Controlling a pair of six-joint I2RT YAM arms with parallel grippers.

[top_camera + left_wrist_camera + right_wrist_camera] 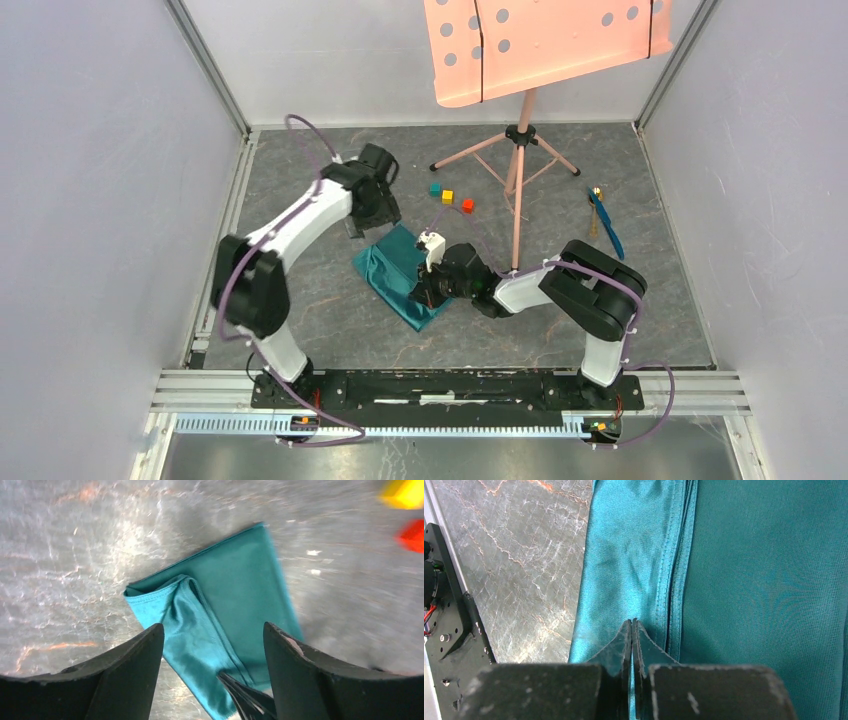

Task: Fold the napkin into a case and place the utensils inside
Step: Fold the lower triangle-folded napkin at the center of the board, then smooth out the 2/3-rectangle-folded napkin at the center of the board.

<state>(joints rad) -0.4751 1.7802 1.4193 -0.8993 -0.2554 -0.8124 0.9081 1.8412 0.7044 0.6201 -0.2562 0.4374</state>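
A: Why does the right gripper [631,626] press, tips together, on the napkin [398,270]?
B: Likely pinning the folded flap mid-table. The left gripper [212,630] hovers wide. The 2 utensils [604,224] lie far right.

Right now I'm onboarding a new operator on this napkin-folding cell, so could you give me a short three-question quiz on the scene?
1. True or false: the left gripper is open above the napkin.
2. Fill in: the right gripper is shut on the ___.
3. Where do the utensils lie?
A. inside the napkin
B. on the table, right of the music stand
C. in the right gripper

Key: 1 true; 2 napkin; 3 B.
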